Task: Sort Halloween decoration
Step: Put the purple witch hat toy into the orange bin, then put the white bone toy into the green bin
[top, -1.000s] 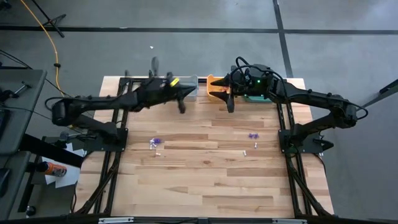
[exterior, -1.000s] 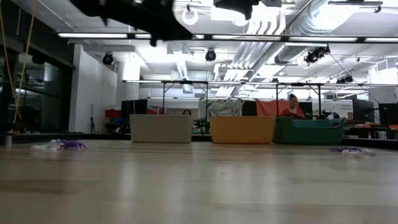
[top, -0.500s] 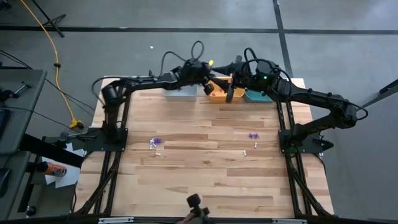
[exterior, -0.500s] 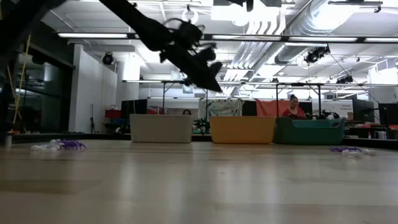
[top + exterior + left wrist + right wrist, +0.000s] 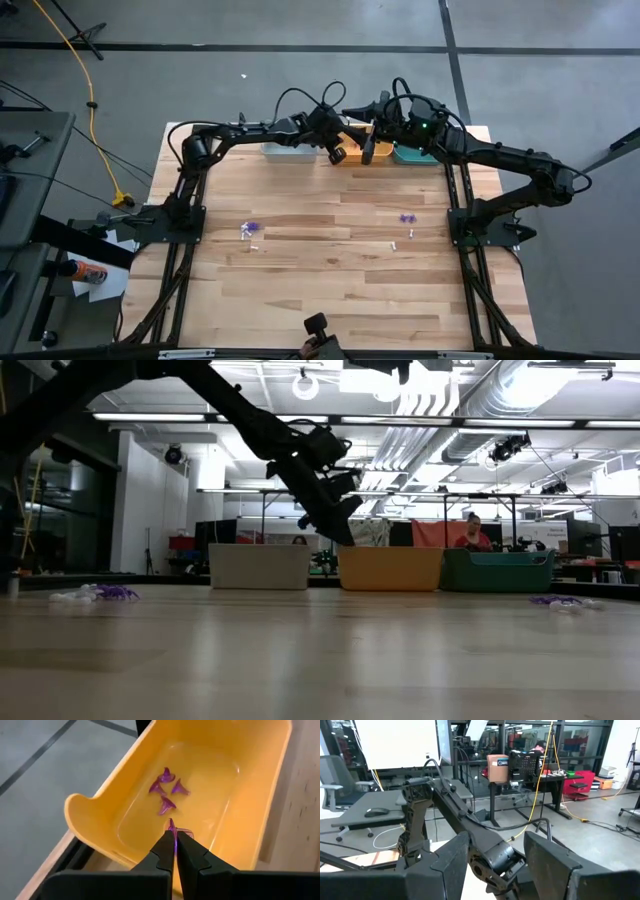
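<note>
Reaching over orange bin [image 5: 125, 785] | left jaws pinching purple trinket [image 5: 172, 826] | right jaws spread

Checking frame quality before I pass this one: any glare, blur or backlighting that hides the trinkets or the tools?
Low view: bright ceiling lights backlight the left tool into a silhouette, and the table blurs up close. Left wrist view: sharp; the purple trinket pinched in the tool reads clearly over the orange bin. High view: even light, but the trinkets are mere specks.

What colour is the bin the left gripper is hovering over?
Orange-yellow. The bin shows best in the left wrist view, under the left gripper.
</note>
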Available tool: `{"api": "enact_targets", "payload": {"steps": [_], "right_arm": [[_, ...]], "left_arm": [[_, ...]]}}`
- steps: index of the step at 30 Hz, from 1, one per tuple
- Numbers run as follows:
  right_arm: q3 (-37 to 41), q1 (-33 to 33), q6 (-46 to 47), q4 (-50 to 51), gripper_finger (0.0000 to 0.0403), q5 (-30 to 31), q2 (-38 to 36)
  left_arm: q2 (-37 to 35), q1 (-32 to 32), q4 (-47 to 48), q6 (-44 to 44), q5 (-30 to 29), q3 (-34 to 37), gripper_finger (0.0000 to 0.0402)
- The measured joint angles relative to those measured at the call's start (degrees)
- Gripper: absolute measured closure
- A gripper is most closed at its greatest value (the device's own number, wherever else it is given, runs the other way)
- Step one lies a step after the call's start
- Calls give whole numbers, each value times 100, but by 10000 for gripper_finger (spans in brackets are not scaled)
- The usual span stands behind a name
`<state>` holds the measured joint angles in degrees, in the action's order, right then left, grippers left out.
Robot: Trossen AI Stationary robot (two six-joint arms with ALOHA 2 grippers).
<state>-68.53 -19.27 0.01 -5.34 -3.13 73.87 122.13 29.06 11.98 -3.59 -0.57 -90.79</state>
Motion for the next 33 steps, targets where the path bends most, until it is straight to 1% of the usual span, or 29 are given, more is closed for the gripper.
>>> {"api": "enact_targets", "payload": {"steps": [5,8,12,16,19,22,25,31,33], "right_arm": [[0,2,0,1,214,-1,0],[0,0,0,19,214,-1,0],[0,2,0,48,214,-1,0],[0,2,-31,50,214,-1,0],[0,1,-50,59,214,-2,0],[0,1,-257,46,214,-3,0],[0,-31,-462,9,214,-7,0],[0,-178,-322,-6,214,-5,-2],[0,-208,-289,-4,214,-4,-2]], "left_arm": [[-3,-20,-84,-70,-7,1,399],[-3,-37,-128,-249,-8,1,386],[-3,-63,-91,-263,-8,1,357],[-30,-103,-144,-259,-78,1,319],[-179,-96,-68,-118,-115,3,290],[-522,-34,184,-29,-97,5,267],[-1031,83,548,-98,-107,5,254],[-2322,298,1501,-99,-151,3,248],[-2720,340,1824,-25,-48,3,247]]}}
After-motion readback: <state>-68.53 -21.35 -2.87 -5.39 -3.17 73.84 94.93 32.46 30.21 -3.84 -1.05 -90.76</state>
